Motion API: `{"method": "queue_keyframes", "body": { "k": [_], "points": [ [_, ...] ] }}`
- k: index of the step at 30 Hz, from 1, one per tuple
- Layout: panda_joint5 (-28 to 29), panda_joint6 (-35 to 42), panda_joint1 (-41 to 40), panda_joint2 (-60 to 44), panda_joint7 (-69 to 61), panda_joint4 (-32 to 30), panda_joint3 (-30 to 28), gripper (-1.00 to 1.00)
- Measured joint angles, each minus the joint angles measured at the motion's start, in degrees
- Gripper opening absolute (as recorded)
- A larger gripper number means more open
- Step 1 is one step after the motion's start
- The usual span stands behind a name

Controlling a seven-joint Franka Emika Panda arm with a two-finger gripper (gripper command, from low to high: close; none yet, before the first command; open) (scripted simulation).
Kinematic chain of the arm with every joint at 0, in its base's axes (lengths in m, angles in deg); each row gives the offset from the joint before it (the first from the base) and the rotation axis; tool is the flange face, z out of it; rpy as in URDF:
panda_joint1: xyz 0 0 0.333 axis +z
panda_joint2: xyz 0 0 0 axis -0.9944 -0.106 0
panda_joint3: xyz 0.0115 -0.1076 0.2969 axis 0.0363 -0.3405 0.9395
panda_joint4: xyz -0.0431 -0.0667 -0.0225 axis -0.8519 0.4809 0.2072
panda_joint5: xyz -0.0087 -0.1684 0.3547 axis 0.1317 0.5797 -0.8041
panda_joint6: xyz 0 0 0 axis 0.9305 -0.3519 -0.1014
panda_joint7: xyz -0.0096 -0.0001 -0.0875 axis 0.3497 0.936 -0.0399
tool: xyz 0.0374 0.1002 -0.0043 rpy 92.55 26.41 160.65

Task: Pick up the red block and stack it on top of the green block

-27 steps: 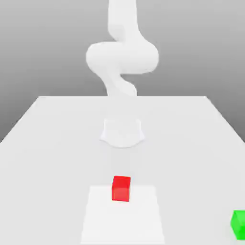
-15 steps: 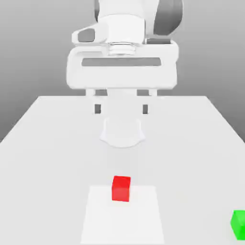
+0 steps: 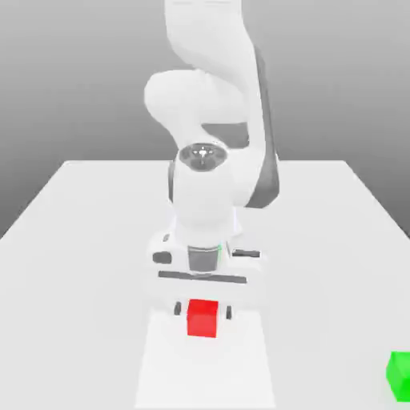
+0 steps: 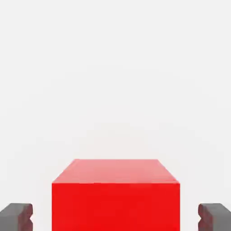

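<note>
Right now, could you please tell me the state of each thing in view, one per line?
red block: resting on the table, between the fingers, a gap showing on each side, not lifted.
green block: resting on the table at the exterior view's right edge, nothing on top, apart from the red block.
gripper: lowered around the red block, open, fingertips not touching it.
table: bearing both blocks.

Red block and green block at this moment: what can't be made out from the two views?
- Green block, exterior view: cut off by the picture's right edge.
- Red block, hand view: its lower part runs past the picture's edge, so its seat on the table is unseen.
- End effector fingers, hand view: cut by the edge; a gap shows each side of the block.
</note>
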Motion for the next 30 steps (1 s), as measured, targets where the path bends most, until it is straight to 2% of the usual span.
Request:
{"method": "queue_keyframes", "body": {
  "k": [5, 13, 30],
  "points": [
    [0.22, 0.12, -0.12, 0.16, 0.19, -0.03, 0.06, -1.0],
    [-0.79, 12.96, 0.06, 14.35, -1.05, -1.39, 0.99, -1.0],
    [5.37, 29.89, 16.67, -3.17, -22.28, 32.4, 13.63, -1.0]
  ]
}}
